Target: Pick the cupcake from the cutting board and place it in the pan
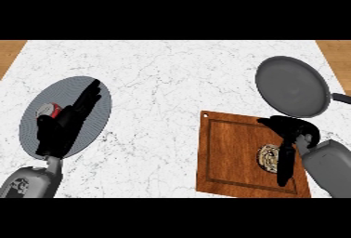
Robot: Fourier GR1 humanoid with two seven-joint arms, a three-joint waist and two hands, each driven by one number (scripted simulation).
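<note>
**Right hand at the cupcake**

The cupcake [269,155] sits on the wooden cutting board [233,153], right hand [291,135] over it, fingers straight, not clasping. The grey pan [293,86] lies beyond. Left hand [65,121] rests spread above a grey plate [96,125].

Two rounded, pale grey forearms with smooth, glossy casings, each ending in a matte black hand. The left hand [63,122] has long, slim black fingers and a thumb. The right hand [296,135] looks the same, a narrow grey wrist joining it to the grey forearm shell behind it.
</note>
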